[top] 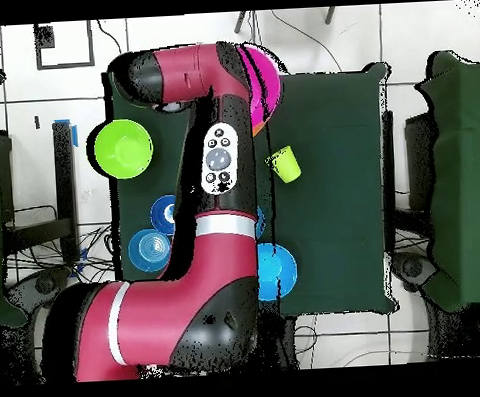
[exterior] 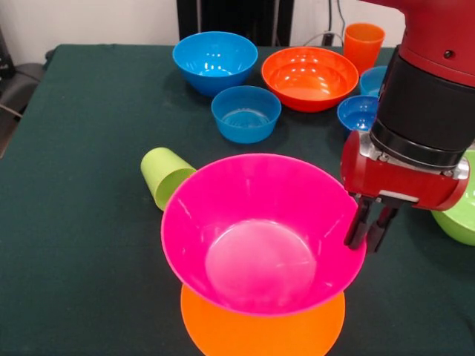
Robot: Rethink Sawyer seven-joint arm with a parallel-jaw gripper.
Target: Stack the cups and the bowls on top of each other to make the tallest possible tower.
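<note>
Hand [exterior: 369,233] at pink bowl [exterior: 256,230] rim

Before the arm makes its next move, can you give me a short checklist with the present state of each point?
1. Pink bowl sits upright on the inverted orange bowl: ok.
2. Gripper is at the pink bowl's rim, jaws nearly shut around it: ok.
3. Pink bowl centered on its base: cannot tell.
4. Lime green cup is upright: not ok, it lies on its side beside the pink bowl.
5. Orange cup stands upright at the far edge: ok.
6. Other bowls stand apart from the tower: ok.
</note>
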